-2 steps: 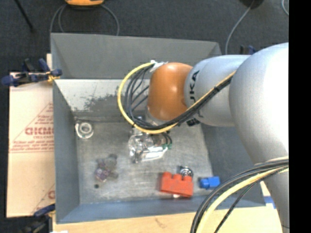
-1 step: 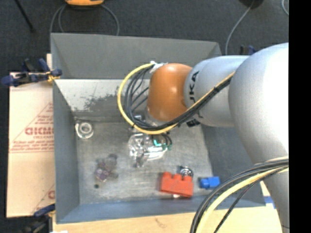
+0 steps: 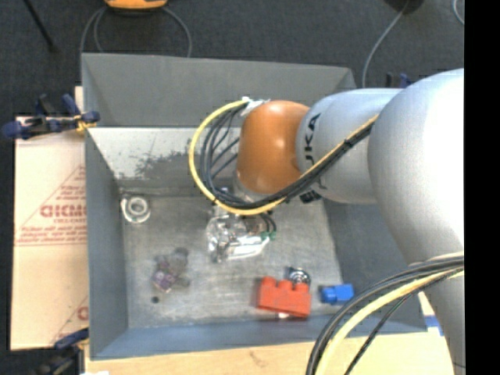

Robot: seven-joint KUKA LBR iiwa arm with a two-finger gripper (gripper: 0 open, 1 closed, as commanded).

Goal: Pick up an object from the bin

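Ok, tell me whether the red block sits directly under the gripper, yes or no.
No: the red block lies apart from the gripper, near the front wall of the bin, beside a small blue piece.

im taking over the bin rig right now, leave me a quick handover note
Pincer: sits low over the middle of the bin; I cannot tell its state, or whether it has anything.
Things: red block by the wall at the bottom of the view, small blue piece just right of it, silvery round piece at the block's upper right corner. Clear ring at left. Purple-grey bits lower left.
Done: arm reaches into the bin; nothing seen lifted.
Left: grasp one thing and lift it out.
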